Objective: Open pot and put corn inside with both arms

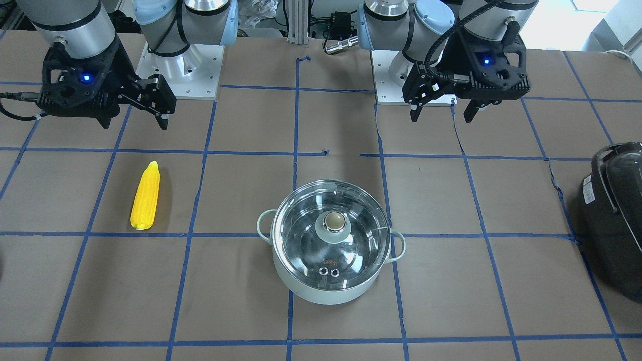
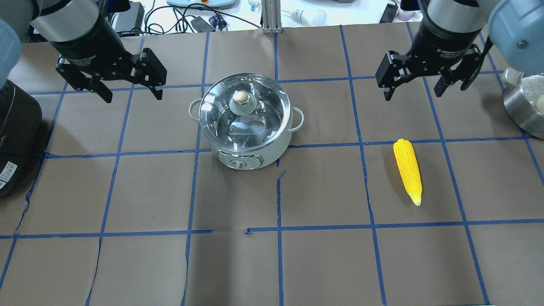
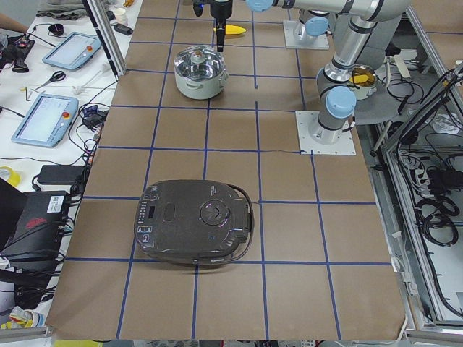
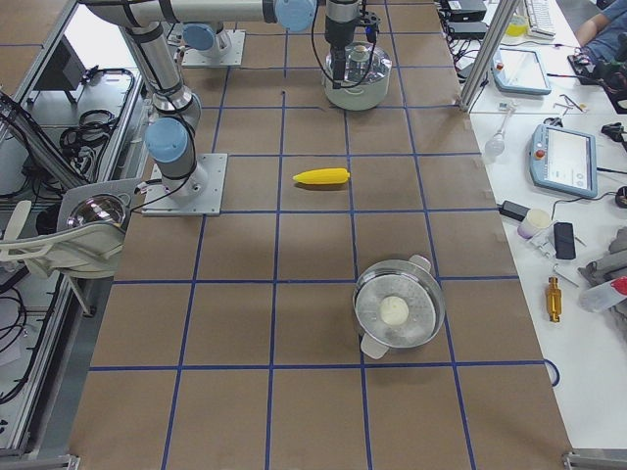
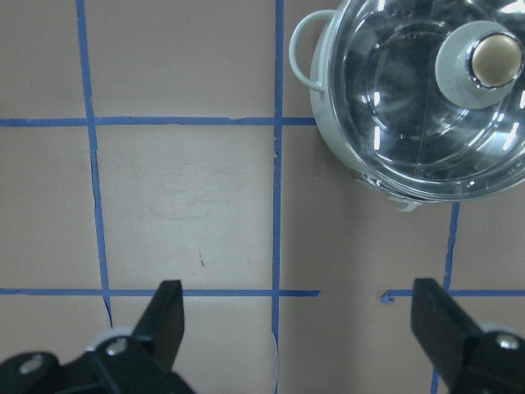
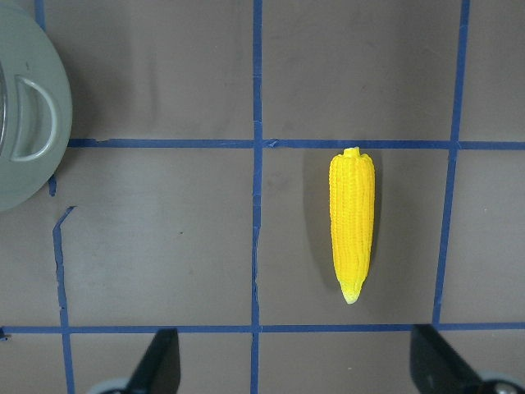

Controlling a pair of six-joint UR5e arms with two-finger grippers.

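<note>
The pale mint-green pot (image 1: 331,281) stands mid-table with its clear glass lid (image 1: 301,235) on; it also shows in the overhead view (image 2: 240,159). The yellow corn (image 1: 146,196) lies flat on the paper, apart from the pot, on my right side (image 2: 408,170). My left gripper (image 2: 132,98) is open and empty, hovering left of the pot; its wrist view shows the pot (image 5: 344,156) ahead to the right. My right gripper (image 2: 413,95) is open and empty, hovering above the corn; its wrist view shows the corn (image 6: 352,234) ahead.
A large black appliance (image 2: 12,136) sits at the table's left end. A steel pot (image 2: 525,106) holding a white thing stands at the right edge. Brown paper with a blue tape grid covers the table.
</note>
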